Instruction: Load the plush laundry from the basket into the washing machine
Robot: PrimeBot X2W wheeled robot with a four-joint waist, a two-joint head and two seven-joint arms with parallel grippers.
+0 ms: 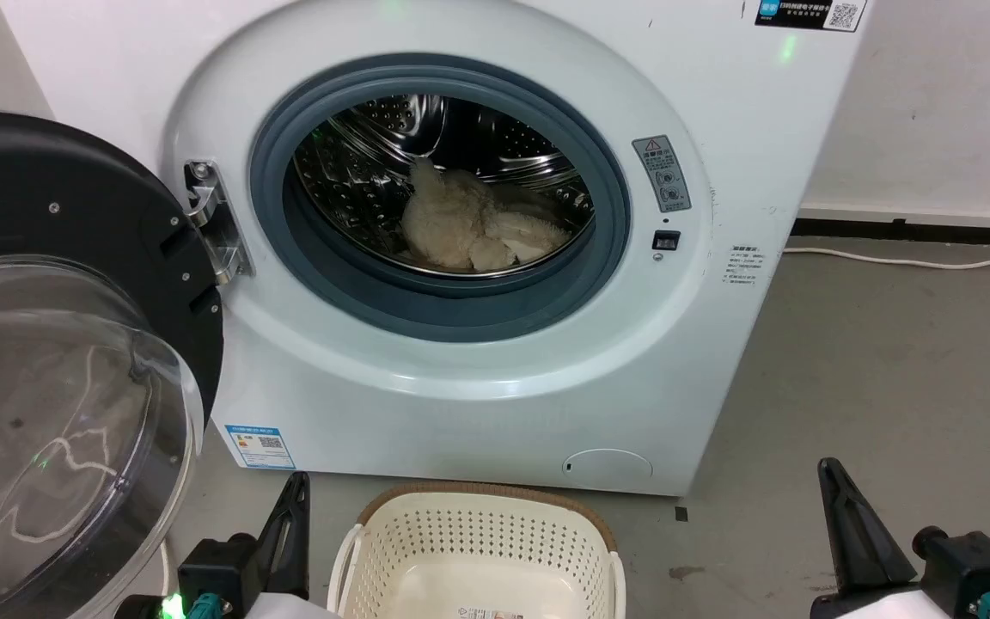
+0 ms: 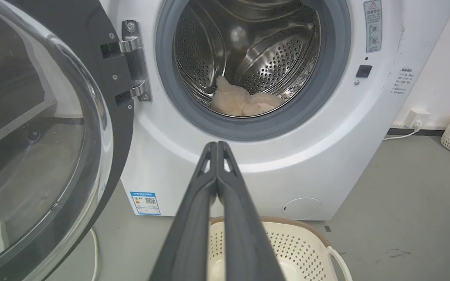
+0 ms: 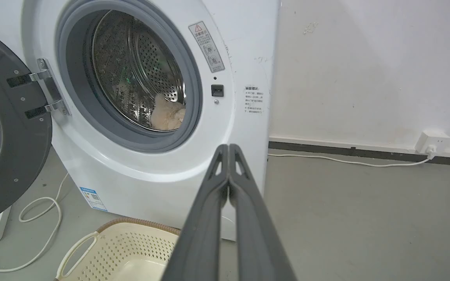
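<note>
Plush laundry point(image 1: 473, 228) inside washing machine point(image 1: 478, 387) drum, low in it, just behind grey gasket. Basket point(image 1: 478, 533) on floor just in front of washing machine, no plush in visible part.

Left gripper point(image 2: 217, 145) clenched on nothing, right gripper point(image 3: 229, 147) likewise; both in front of washing machine, apart from it.

Loading looks done.

Risks:
- door point(image 1: 74, 344) hangs open at washing machine's left, near left gripper; careless arm swing could strike bubble glass
- plush lobe close to gasket could get pinched if door shuts
- basket could be knocked by arm or base
</note>
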